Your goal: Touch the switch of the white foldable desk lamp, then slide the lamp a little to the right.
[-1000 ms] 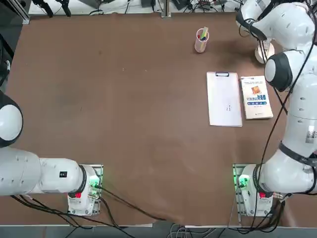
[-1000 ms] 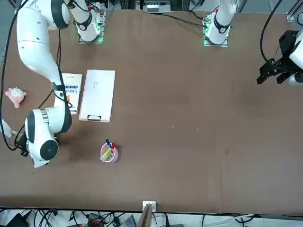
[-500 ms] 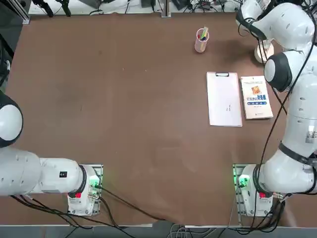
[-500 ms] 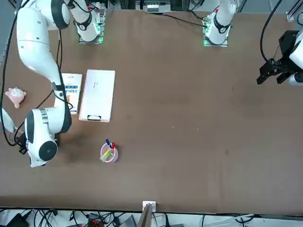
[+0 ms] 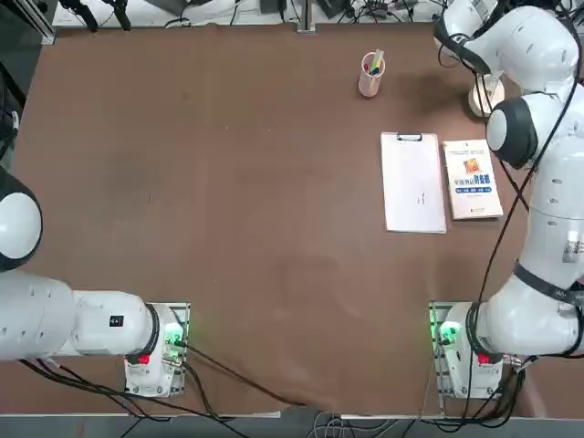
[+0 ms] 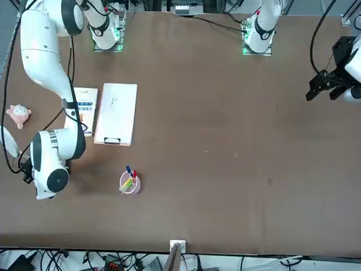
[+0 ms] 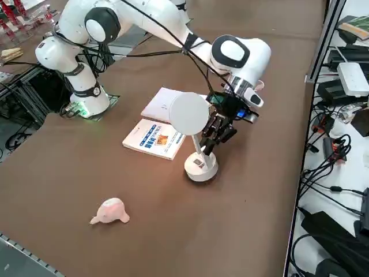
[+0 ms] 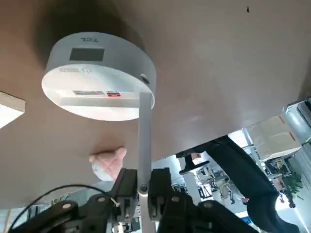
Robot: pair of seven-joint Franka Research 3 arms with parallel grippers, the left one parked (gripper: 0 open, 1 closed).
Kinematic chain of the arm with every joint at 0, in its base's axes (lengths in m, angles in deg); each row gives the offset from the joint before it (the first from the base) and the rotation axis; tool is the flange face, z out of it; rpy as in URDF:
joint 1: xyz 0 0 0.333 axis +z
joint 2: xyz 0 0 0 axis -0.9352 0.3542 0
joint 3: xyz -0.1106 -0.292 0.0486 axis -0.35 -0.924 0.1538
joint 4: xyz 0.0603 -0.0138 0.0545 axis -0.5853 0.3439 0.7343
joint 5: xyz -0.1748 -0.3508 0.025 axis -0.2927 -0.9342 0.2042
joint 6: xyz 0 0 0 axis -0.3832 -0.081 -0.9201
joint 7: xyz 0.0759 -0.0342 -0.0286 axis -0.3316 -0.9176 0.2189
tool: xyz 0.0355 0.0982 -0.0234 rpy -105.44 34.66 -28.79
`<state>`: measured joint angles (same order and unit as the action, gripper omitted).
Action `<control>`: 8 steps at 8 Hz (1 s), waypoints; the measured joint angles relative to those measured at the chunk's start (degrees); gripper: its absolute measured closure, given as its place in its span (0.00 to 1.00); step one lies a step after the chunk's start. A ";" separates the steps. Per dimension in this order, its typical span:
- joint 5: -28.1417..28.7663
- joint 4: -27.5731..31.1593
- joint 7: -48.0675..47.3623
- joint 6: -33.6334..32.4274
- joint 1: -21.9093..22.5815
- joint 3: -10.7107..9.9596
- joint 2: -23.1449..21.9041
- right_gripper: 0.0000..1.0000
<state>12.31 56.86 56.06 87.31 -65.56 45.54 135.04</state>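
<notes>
White foldable desk lamp [image 7: 200,168] stands upright on the table [image 5: 255,201], beyond the book [image 5: 473,180] from the arm bases. Right gripper [image 8: 144,187], also beyond the book, is closed on the lamp's slanted arm [image 8: 145,141], one finger each side. Clipboard [image 5: 413,187]: just left of book. Pen cup [image 5: 370,78]: beyond book, farther left. Pink plush toy [image 7: 110,211]: right of book, apart.

White lamp [image 7: 200,167] stands upright beside the book [image 7: 154,139], arm slanted.
</notes>
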 joint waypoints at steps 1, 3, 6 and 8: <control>0.01 0.00 -1.04 -0.08 -0.01 0.00 0.27 0.85; 0.01 -0.01 -1.78 -0.98 -0.07 -0.05 0.85 0.85; 0.01 -0.01 -1.95 -2.23 -0.10 -0.06 1.10 0.85; -0.05 -0.05 -2.78 -1.99 -0.10 -0.07 1.47 0.85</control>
<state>12.26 56.81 53.28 85.32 -65.66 45.47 136.52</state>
